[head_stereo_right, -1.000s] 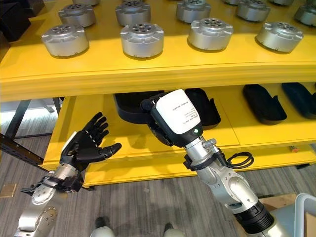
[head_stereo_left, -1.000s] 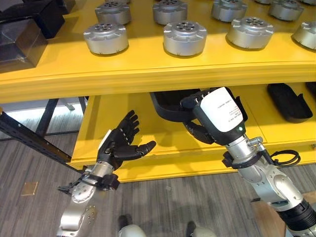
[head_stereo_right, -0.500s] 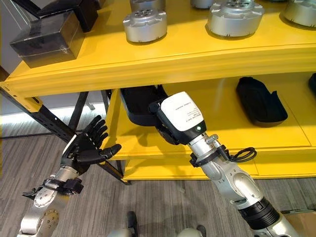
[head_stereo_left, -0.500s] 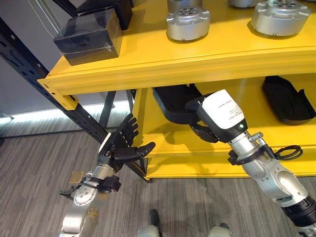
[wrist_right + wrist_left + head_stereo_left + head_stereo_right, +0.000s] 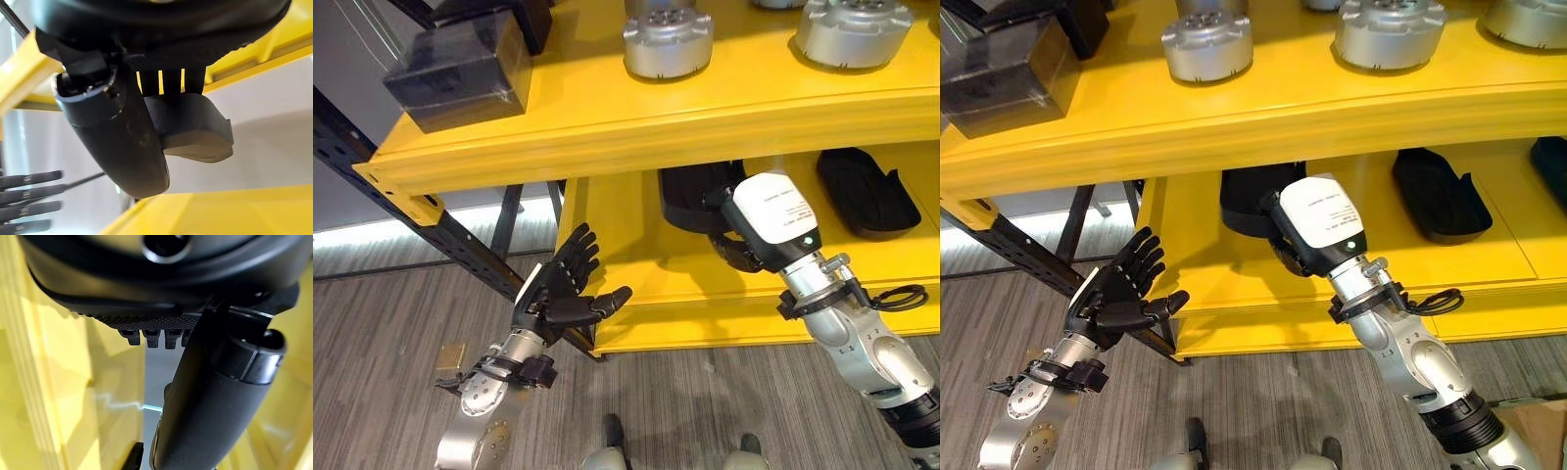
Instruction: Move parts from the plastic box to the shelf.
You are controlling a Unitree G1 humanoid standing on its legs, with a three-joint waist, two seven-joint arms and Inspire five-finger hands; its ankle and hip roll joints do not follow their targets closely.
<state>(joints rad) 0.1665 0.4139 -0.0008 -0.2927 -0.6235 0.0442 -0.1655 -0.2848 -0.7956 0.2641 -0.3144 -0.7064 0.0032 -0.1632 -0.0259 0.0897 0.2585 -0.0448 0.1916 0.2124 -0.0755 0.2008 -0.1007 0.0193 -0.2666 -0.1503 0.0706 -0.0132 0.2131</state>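
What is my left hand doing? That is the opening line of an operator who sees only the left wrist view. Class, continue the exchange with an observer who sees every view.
Observer: The left hand is open and empty, out in front of the lower shelf, near its left corner.
Operator: Where is the right hand?
Observer: The right hand reaches into the lower shelf, curled on a black part.
Operator: What is on the upper shelf?
Observer: The upper shelf carries round silver parts and a black box at its left end.
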